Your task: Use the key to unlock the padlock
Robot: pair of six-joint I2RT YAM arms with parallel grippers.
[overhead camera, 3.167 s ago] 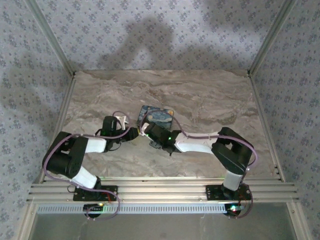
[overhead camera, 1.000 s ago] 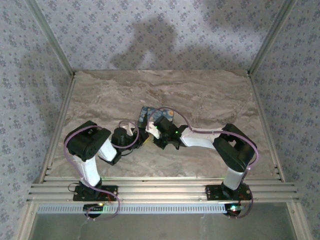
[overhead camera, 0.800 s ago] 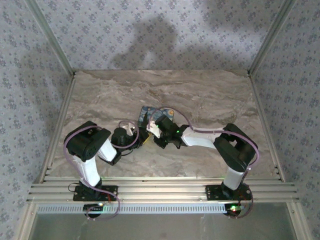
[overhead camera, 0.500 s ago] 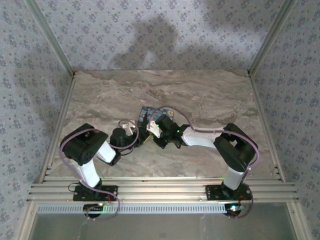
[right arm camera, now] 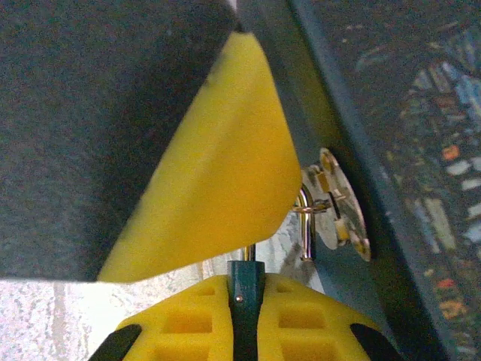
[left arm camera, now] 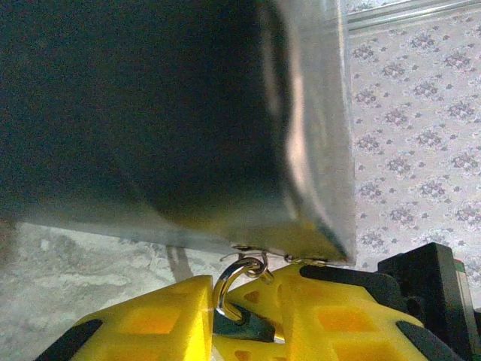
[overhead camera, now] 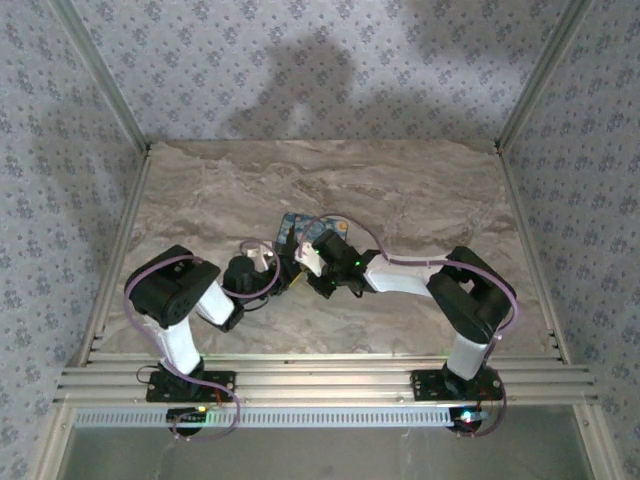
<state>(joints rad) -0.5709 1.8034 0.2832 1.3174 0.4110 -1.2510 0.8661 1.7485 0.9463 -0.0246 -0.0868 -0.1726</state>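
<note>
marbled stone table, walled in by patterned wallpaper. near the middle, the blue tin with a swirling painted lid. both arms bent inward to its near edge, with left gripper and right gripper just beside each other there, tip to tip.

from the left wrist: yellow fingers a little apart, one on each side of the padlock. not pinching the dark-blue body yet. right above the body, the silver shackle, looped through small metal eyes under the tin's bright corner. tin wall close, dark and blurred, slanting across the upper frame.

from the right wrist: pads pressed almost together, clamped on a thin dark-teal strip. at the strip's top, a pale metal sliver, running up behind the broad yellow finger of the other arm. cannot tell whether its tip is inside the padlock; hidden by that finger. just to the right, one bright leg of the shackle, hanging through the hasp, a small pale plate on the tin's side.

padlock on the hasp at the tin's near side, held by the right gripper. shackle locked or sprung: cannot tell.
</note>
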